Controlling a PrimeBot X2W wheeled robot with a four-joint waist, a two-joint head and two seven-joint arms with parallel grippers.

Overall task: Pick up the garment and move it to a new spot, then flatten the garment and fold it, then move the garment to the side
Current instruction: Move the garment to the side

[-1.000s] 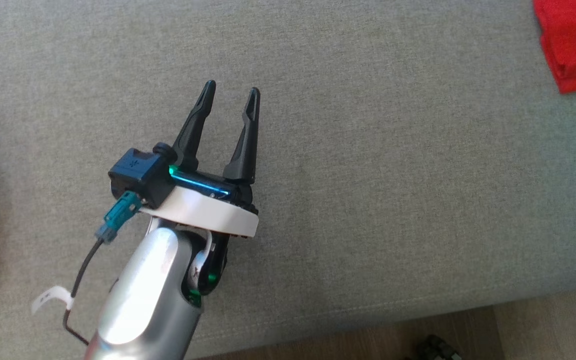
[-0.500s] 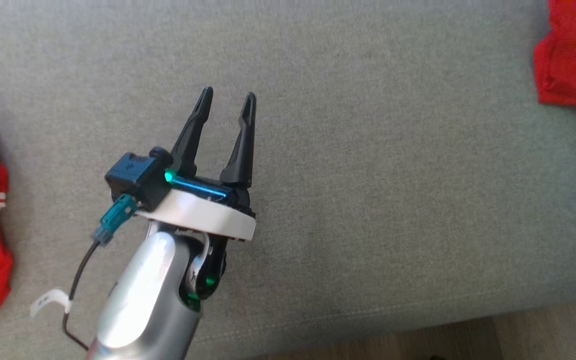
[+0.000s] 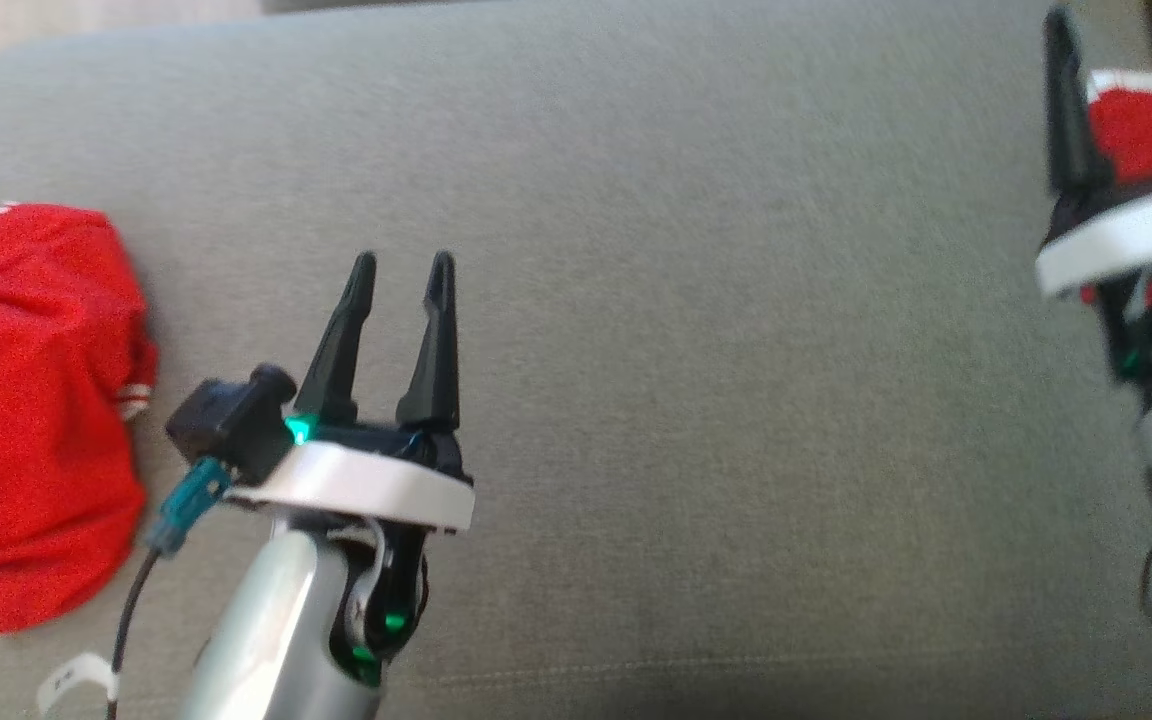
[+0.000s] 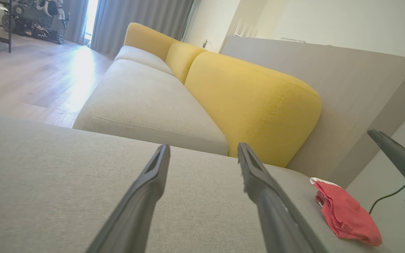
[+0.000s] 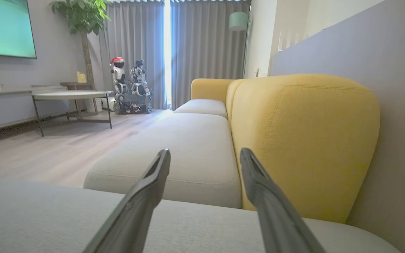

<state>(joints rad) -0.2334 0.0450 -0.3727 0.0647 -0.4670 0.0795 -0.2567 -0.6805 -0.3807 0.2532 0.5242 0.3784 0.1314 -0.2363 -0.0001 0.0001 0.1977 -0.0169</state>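
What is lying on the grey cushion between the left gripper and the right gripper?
Nothing. In the head view, the stretch of grey cushion between the left gripper and the right gripper is bare.

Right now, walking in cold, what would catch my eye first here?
The crumpled red garment lying at the left of the grey cushion, bright against it. Then the left hand, its two dark fingers open, just to the garment's right, and the yellow backrest beyond in the wrist views.
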